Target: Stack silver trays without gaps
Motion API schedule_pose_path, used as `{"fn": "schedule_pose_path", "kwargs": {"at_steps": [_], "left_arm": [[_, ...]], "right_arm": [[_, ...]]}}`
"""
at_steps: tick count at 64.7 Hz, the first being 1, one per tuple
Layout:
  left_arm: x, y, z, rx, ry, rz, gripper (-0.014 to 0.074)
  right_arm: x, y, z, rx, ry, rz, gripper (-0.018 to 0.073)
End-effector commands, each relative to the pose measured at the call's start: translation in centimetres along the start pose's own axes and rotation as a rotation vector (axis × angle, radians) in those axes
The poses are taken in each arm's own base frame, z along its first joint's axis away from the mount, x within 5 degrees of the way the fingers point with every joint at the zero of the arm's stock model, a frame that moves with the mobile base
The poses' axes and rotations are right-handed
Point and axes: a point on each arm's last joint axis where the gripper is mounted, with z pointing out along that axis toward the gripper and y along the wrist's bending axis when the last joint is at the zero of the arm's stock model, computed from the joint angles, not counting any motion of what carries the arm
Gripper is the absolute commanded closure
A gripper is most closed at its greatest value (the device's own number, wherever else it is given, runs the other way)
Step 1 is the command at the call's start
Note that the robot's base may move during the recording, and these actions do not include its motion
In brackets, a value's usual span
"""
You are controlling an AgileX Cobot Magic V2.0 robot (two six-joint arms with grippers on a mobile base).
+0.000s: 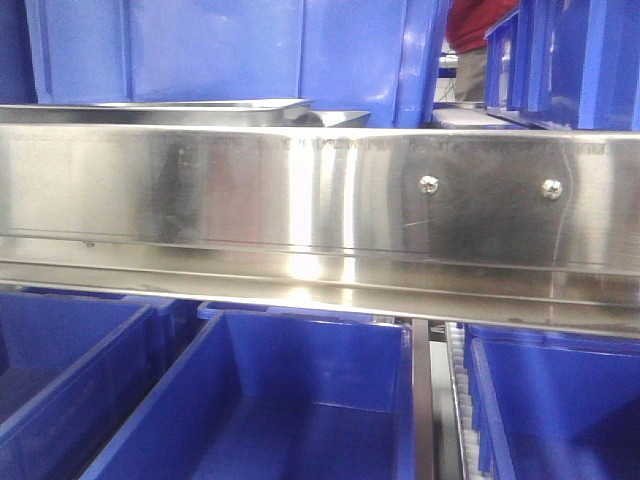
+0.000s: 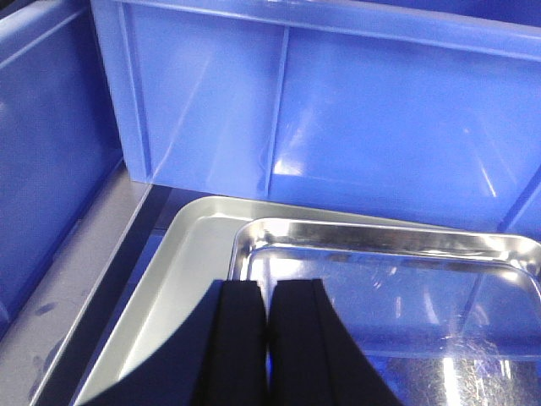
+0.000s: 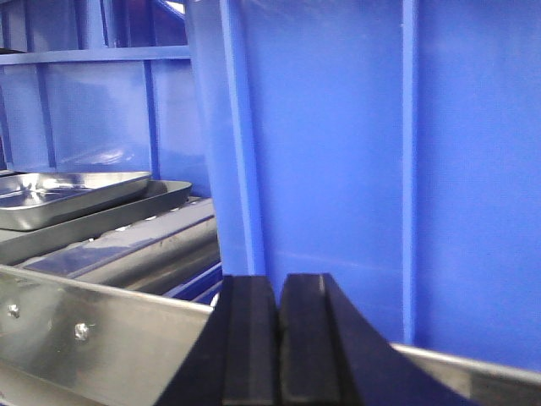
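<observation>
Two silver trays lie on the shelf behind the rail. In the left wrist view a shiny tray [image 2: 406, 288] rests askew inside a duller, larger tray [image 2: 182, 271], its corner turned off the lower tray's corner. My left gripper [image 2: 268, 288] is shut, hovering over the shiny tray's near-left rim, with nothing seen between the fingers [image 2: 241, 338]. In the right wrist view the same trays, upper [image 3: 59, 188] and lower [image 3: 161, 196], sit far left. My right gripper [image 3: 275, 283] is shut and empty, at the rail's top edge, facing a blue bin wall. The tray rims [image 1: 200, 104] show in the front view.
A long steel rail with screws [image 1: 300, 190] runs across the front, also seen in the right wrist view [image 3: 110, 330]. Blue bins [image 2: 338, 101] stand close behind and left of the trays. More blue bins [image 1: 300, 400] sit below the rail. A person in red [image 1: 475, 25] stands behind.
</observation>
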Motion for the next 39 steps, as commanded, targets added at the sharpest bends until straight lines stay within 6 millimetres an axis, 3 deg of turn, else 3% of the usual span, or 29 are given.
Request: {"fn": "schedule_pose_path", "kwargs": {"at_steps": [1, 39], "left_arm": [[-0.43, -0.19, -0.40, 0.016, -0.029, 0.002, 0.0592], [-0.43, -0.19, -0.40, 0.016, -0.029, 0.002, 0.0592]], "right_arm": [[-0.01, -0.06, -0.04, 0.010, -0.003, -0.009, 0.0628], [-0.13, 0.23, -0.04, -0.020, -0.018, -0.127, 0.0628]]}}
